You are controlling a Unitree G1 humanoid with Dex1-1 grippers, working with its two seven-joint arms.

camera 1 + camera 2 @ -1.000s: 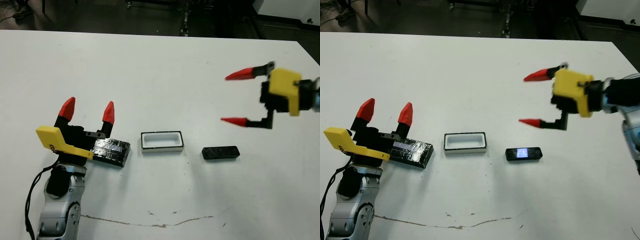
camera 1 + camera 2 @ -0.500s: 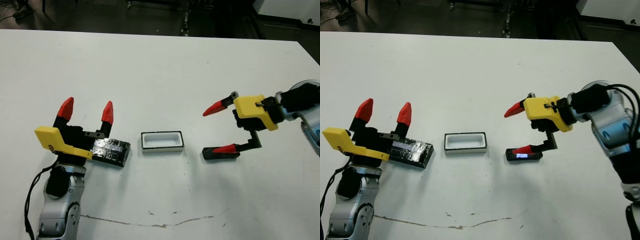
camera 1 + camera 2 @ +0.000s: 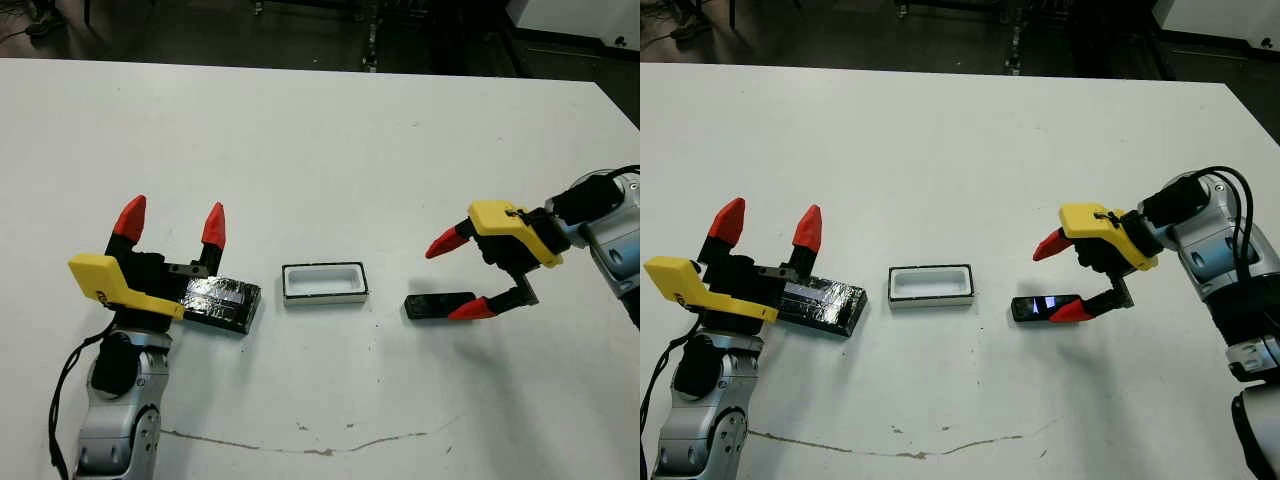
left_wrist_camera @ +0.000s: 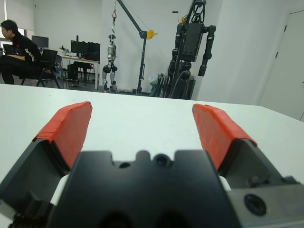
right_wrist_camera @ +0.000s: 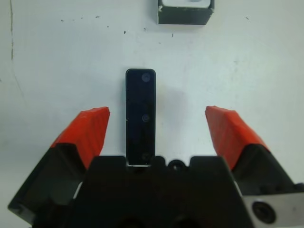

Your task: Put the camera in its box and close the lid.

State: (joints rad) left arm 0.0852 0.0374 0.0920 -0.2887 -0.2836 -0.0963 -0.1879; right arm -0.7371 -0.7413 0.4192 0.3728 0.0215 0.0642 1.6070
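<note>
Right hand (image 3: 465,277) spread wide astride the camera (image 3: 438,304), its right end hidden, box (image 3: 323,283) left, lid (image 3: 223,302) partly hidden by released left hand (image 3: 170,223), table (image 3: 320,150) bare beyond.

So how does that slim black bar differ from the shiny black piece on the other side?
The slim glossy black bar is narrower and smooth; the glossy black crinkled cover is wider and wrinkled, with a pale strip. The bar lies between the right gripper's open jaws; the cover sits partly under the left gripper. Both are black rectangles.

The right gripper (image 5: 156,133) is covering the camera's (image 5: 140,114) near end; the frame edge is cropping the box (image 5: 184,9)
</note>
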